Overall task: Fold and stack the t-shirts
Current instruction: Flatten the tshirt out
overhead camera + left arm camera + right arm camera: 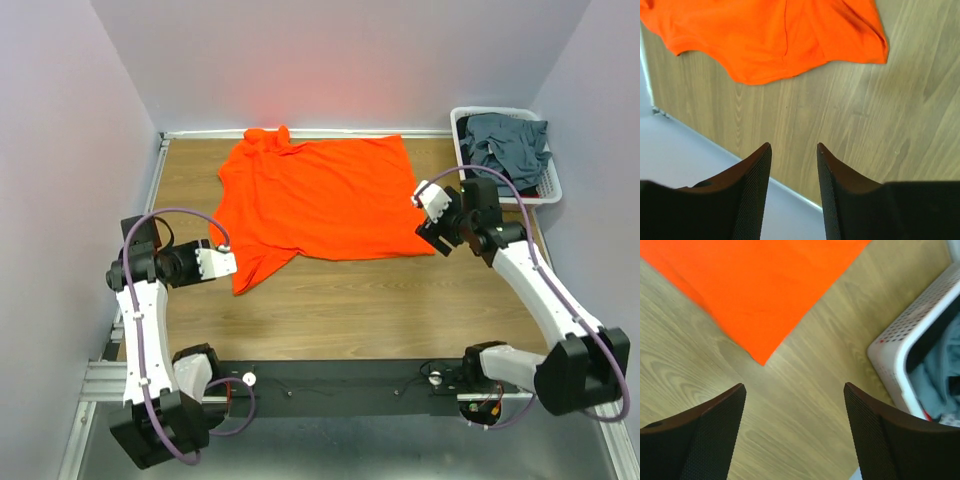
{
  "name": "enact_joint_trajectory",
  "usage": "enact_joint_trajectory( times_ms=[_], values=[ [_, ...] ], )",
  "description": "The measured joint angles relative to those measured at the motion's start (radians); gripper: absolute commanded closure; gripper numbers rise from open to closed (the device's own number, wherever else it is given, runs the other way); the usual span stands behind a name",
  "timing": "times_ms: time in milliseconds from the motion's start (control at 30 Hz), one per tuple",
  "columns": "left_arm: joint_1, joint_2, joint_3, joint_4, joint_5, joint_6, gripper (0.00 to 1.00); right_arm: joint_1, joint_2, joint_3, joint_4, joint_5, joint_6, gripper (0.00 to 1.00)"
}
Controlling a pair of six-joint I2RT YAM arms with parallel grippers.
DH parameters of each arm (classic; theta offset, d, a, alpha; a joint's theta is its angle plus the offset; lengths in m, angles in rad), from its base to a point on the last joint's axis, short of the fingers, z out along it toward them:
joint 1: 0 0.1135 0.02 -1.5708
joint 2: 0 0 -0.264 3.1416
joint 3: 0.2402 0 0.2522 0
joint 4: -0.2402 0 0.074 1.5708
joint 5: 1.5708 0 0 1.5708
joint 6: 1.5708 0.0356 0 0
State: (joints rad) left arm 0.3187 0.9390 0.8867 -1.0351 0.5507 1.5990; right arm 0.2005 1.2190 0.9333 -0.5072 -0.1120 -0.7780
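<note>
The orange-red t-shirt (315, 195) lies spread flat on the wooden table, collar at the back left, one sleeve hanging toward the front left. It fills the top of the left wrist view (765, 35) and the top of the right wrist view (760, 285). Dark slate blue-grey t-shirts (505, 148) are bunched in the white basket (461, 126) at the back right. My left gripper (226, 262) is open and empty, just left of the shirt's sleeve. My right gripper (428, 200) is open and empty at the shirt's right edge.
The white basket shows at the right of the right wrist view (905, 345) with grey cloth (945, 365) inside. The table's left edge and the grey wall show in the left wrist view (685, 160). Bare wood (380, 300) lies in front of the shirt.
</note>
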Motion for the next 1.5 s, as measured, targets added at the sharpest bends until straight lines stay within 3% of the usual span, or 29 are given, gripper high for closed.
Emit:
enact_joint_trajectory(
  times_ms=[100,200,300,467,767,1067,1367,1467,1500],
  values=[
    [0.000,-0.014,0.012,-0.013,-0.006,-0.011,0.44,0.000,-0.055,0.011,-0.040,-0.013,-0.001,0.15],
    [0.001,0.096,0.077,0.007,0.005,-0.099,0.44,0.000,0.005,0.077,-0.055,-0.017,0.031,0.25],
    [0.002,0.305,0.191,0.080,0.045,-0.236,0.53,0.000,0.148,0.165,-0.057,-0.017,0.096,0.38],
    [0.002,0.554,0.268,0.247,0.083,-0.509,0.60,0.000,0.428,0.305,-0.068,-0.010,0.214,0.51],
    [-0.013,0.864,0.365,0.447,0.089,-0.861,0.67,0.000,0.695,0.421,-0.075,0.020,0.350,0.61],
    [-0.043,1.006,0.399,0.569,0.011,-1.067,0.78,0.000,0.774,0.463,-0.078,0.071,0.401,0.64],
    [-0.048,0.940,0.312,0.653,-0.175,-1.094,0.83,0.001,0.713,0.371,-0.037,0.098,0.412,0.65],
    [-0.042,0.895,0.265,0.649,-0.225,-1.086,0.80,0.001,0.668,0.315,-0.039,0.099,0.412,0.63],
    [-0.040,0.879,0.251,0.636,-0.235,-1.071,0.72,0.001,0.658,0.304,-0.046,0.098,0.412,0.62]
  ],
)
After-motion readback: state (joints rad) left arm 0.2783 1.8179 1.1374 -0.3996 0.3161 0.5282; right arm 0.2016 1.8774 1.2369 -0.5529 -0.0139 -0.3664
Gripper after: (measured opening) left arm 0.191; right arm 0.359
